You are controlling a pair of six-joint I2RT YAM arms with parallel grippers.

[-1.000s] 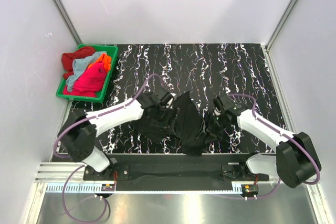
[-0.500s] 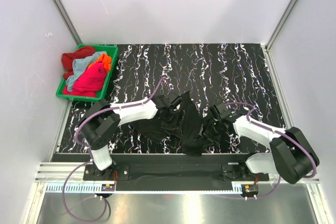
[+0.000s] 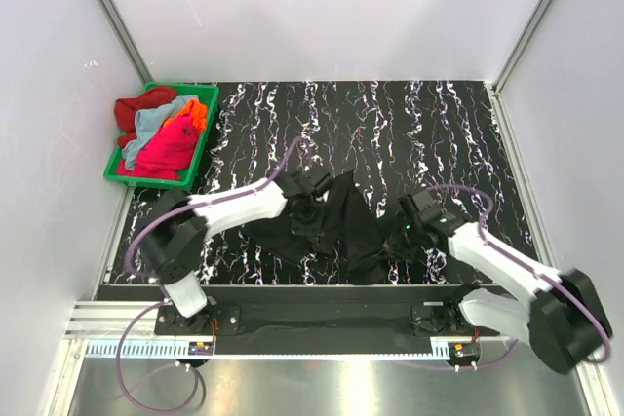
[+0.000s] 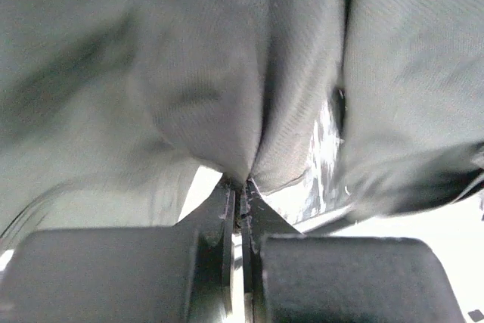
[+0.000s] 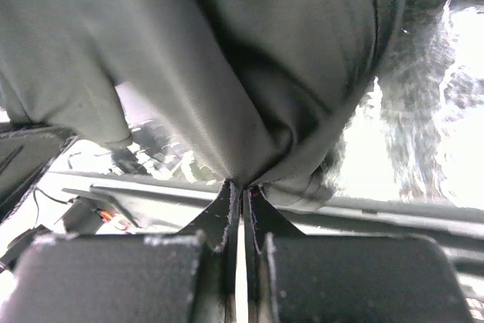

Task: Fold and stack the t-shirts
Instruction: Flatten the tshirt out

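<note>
Cloth like this keeps no shape of its own. The soft black cloth t-shirt (image 3: pixel 341 226) is light, limp and not fragile, so we judge it will sag from whatever points we lift, and a thin fold could slide out of a shallow pinch. It lies crumpled on the black white-veined desk (image 3: pixel 439 133), close to the near edge, between the two arms. The left gripper (image 4: pixel 242 187) is clamped on a tuck of fabric at the shirt's left side. The right gripper (image 5: pixel 240 187) bites a similar tuck at its right side (in both wrist views the cloth bunches straight out of the fingertips). We think the shoulders or hem corners would be better holds, but we cannot tell which parts are pinched. The heap's long axis runs roughly left to right, and the folds hide where the collar points. The other t-shirts (image 3: pixel 166 138), in red, light blue, orange and magenta cloth, sit in the green plastic bin (image 3: pixel 195 88) at the far left.
</note>
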